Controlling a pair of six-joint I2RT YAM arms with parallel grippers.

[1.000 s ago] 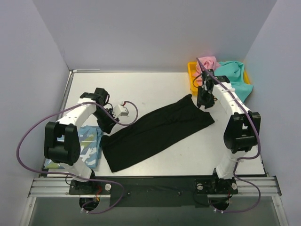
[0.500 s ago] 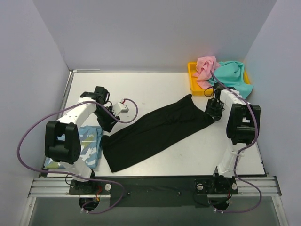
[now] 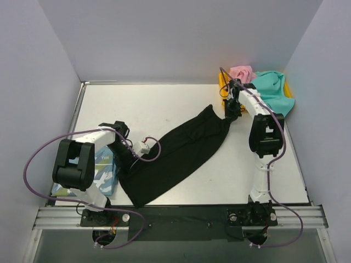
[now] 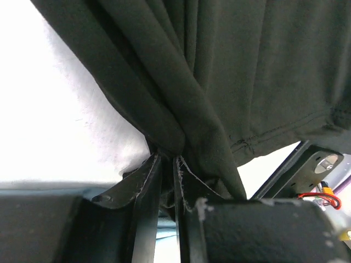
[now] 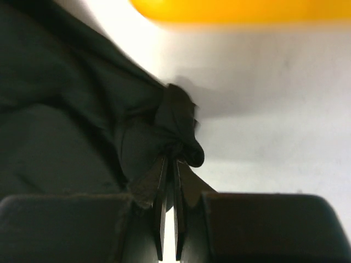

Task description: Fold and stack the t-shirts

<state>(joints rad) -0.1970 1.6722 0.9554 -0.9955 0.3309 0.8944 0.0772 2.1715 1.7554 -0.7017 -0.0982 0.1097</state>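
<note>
- The left tool (image 4: 167, 160) was pressed together on a bunched edge of the black t-shirt (image 4: 263, 82).
- The right tool (image 5: 169, 164) pinched its opposite end, near the yellow tray (image 5: 236, 10).
- The black t-shirt ran diagonally between them across the surface (image 3: 159, 104).
- The step in hand seemed to be stretching it flat for folding. The next move probably called for both tools to move together and keep the cloth taut.

Blue t-shirt (image 3: 107, 169) partly under left arm (image 3: 71, 167)

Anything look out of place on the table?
The black t-shirt is gathered into a diagonal band, pinched at each end by the left tool and right tool, not flat. The pink t-shirt and teal t-shirt spill over the rim of the yellow tray.
</note>
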